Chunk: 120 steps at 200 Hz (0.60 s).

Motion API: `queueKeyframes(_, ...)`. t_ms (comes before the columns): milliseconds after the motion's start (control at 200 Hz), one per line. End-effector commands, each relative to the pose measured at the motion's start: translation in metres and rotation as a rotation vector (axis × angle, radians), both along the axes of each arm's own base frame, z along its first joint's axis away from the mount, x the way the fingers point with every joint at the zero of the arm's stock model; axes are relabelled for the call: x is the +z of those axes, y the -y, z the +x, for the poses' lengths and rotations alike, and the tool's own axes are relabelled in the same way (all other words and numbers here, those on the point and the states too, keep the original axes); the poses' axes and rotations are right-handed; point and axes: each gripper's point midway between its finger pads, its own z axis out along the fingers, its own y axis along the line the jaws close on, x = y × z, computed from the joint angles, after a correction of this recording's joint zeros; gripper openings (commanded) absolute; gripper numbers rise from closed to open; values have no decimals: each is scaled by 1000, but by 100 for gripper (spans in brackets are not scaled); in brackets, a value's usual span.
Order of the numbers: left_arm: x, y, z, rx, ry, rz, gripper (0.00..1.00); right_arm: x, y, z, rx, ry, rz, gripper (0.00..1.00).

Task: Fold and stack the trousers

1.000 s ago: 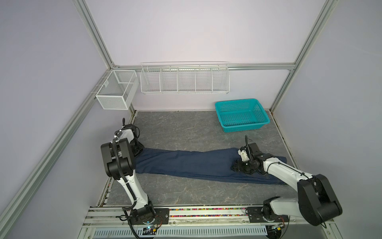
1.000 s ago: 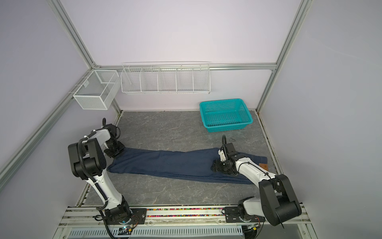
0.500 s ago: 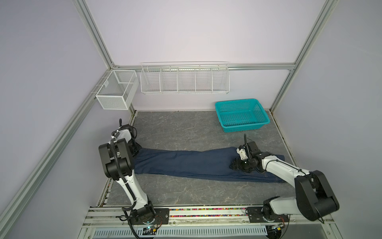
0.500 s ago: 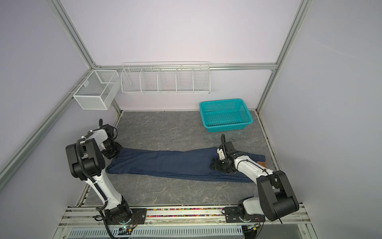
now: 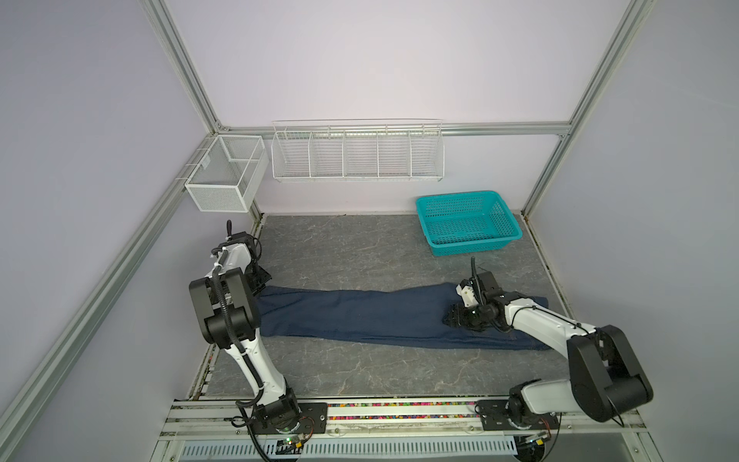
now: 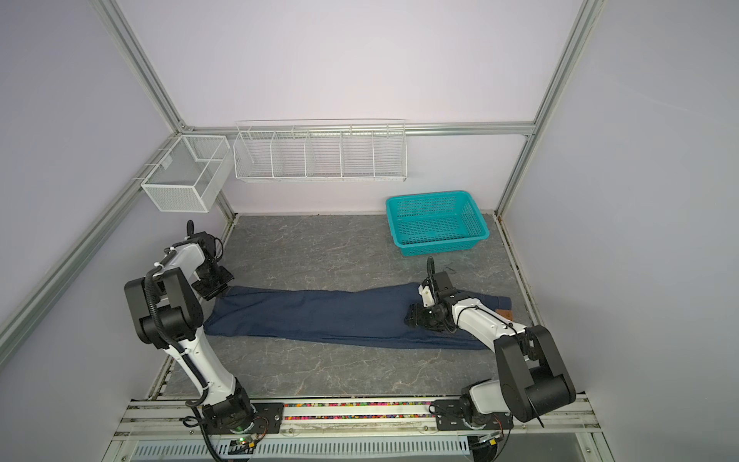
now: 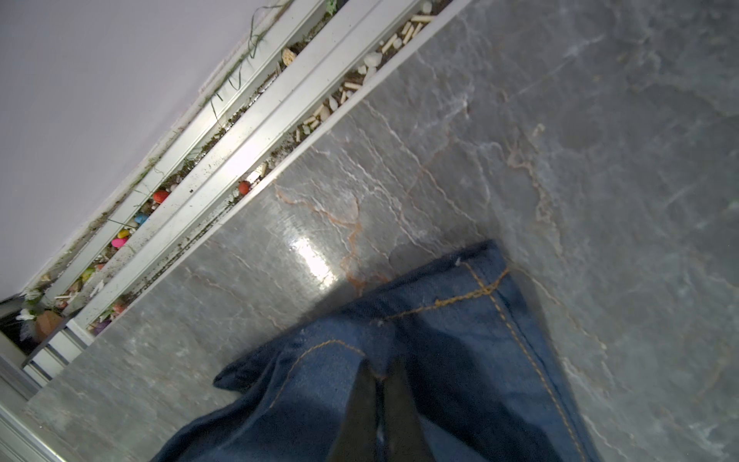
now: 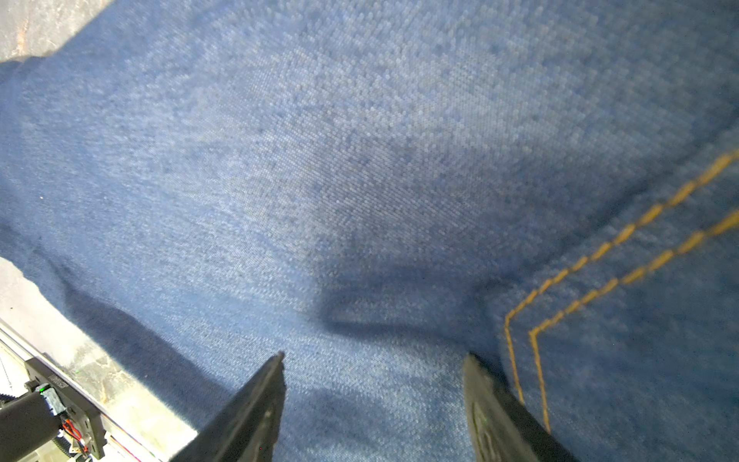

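The trousers (image 5: 360,316) (image 6: 320,316) are dark navy jeans lying flat across the table, leg hems at the left and waist at the right. My left gripper (image 5: 259,280) (image 6: 212,286) sits at the far corner of the hem end. In the left wrist view it (image 7: 380,374) is shut, pinching a raised fold of the trousers (image 7: 460,332) by the orange-stitched hem. My right gripper (image 5: 452,320) (image 6: 412,318) is low over the seat area. It (image 8: 374,360) stands open in the right wrist view, fingers apart over flat denim (image 8: 360,160) beside a double-stitched pocket corner.
A teal perforated basket (image 5: 472,248) (image 6: 440,247) stands at the back right. A white wire rack (image 5: 358,154) and a mesh box (image 5: 226,178) hang on the walls. A tan patch (image 6: 503,311) shows at the waistband. The side rail (image 7: 224,160) runs close to the left gripper.
The left gripper has closed on the hem fold and shifted slightly toward the left wall. The right gripper has stayed open and crept a little along the seat.
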Motion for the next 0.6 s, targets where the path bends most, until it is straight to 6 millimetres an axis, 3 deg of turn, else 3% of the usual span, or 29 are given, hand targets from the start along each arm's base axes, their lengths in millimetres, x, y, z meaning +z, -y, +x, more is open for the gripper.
queueKeyframes(0, 23, -1, 6, -33, 20, 34, 5, -20, 12, -22, 26, -98, -75, 72)
queueKeyframes(595, 34, -10, 51, -81, 81, 41, 7, -23, 28, -38, 12, -115, -146, 72)
